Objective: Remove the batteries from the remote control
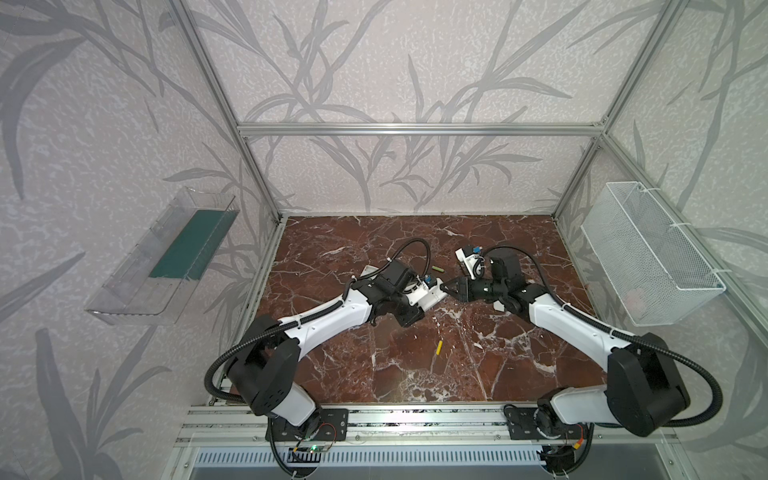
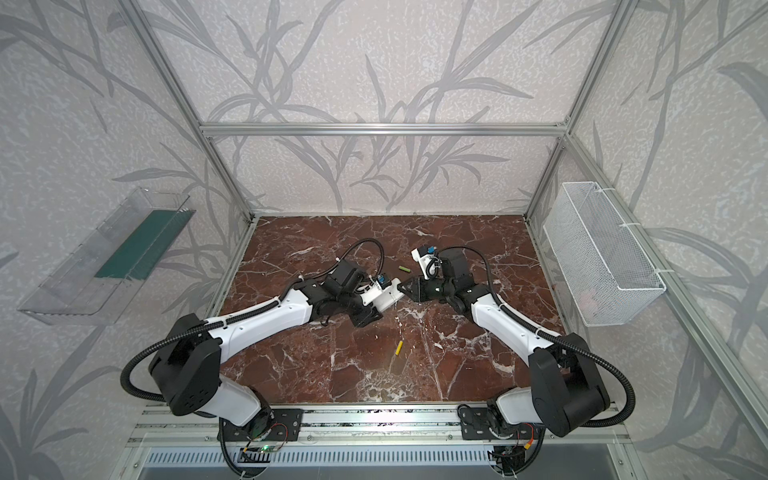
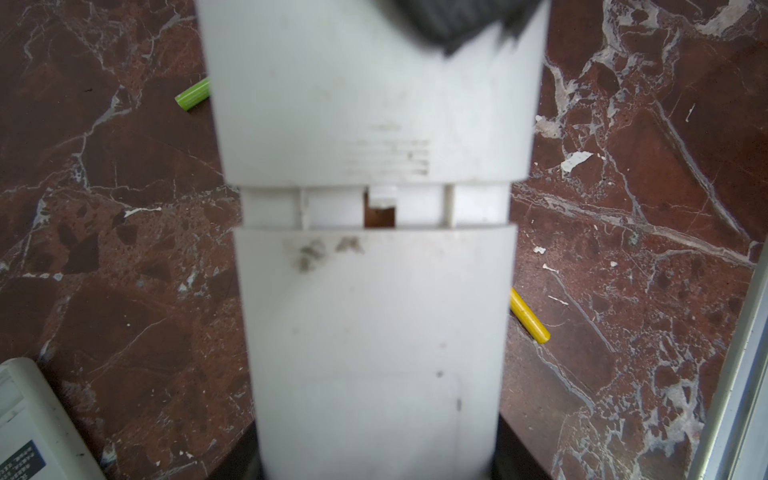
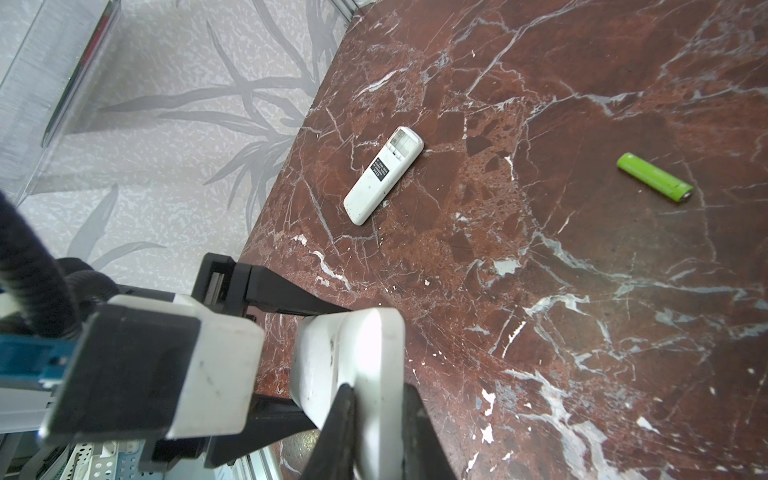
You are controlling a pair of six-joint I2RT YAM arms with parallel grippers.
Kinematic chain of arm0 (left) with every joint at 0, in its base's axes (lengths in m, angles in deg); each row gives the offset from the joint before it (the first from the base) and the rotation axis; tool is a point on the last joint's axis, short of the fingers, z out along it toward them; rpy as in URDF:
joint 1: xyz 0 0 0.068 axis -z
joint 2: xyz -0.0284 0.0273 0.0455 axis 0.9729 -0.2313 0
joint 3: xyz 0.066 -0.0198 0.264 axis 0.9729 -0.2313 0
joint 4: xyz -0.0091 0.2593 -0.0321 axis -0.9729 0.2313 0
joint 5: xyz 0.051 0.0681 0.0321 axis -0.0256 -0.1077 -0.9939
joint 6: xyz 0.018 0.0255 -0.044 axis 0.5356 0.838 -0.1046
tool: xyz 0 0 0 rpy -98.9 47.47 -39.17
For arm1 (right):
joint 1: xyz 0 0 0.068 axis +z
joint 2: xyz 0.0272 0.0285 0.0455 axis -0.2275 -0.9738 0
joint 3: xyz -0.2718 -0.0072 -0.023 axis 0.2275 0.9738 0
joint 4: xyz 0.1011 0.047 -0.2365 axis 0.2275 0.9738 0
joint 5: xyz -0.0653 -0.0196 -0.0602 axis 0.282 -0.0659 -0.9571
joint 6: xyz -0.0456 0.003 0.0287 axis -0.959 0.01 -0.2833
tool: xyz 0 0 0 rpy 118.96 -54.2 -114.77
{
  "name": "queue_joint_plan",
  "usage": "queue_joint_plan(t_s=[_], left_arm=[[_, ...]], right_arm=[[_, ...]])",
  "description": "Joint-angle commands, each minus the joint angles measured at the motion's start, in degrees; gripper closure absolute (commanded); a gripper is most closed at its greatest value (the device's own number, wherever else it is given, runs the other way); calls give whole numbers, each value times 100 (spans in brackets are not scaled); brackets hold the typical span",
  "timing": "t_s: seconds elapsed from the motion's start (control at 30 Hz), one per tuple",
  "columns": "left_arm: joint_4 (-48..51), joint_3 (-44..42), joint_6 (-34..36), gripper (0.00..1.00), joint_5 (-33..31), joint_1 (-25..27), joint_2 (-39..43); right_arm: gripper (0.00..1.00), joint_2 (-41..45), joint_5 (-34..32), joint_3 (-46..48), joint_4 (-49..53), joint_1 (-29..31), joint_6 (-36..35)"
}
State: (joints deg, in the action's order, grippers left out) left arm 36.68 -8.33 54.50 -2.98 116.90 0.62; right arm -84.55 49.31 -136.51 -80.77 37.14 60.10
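A white remote control is held up over the marble table between both grippers. My left gripper is shut on one end, with a dark finger on each side. My right gripper is shut on the other end. A gap stands open across the remote's back between its two parts. One green battery lies behind the grippers, and a yellow battery lies in front. A second white remote rests on the table with its battery bay open.
A white wire basket hangs on the right wall and a clear plastic tray on the left wall. Aluminium frame posts edge the marble table. The left arm hides most of the second remote in both top views.
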Motion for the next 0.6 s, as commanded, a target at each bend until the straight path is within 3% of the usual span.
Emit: queue_joint_plan(t_s=[0.0, 0.4, 0.57], left_arm=[[-112, -48, -154, 100, 155, -47, -2], [-110, -225, 137, 100, 361, -133, 219], [-217, -449, 262, 100, 503, -149, 529]], right_arm=[[95, 12, 148, -157, -100, 21, -133], [93, 335, 155, 80, -247, -56, -47], [87, 297, 298, -1, -329, -114, -52]])
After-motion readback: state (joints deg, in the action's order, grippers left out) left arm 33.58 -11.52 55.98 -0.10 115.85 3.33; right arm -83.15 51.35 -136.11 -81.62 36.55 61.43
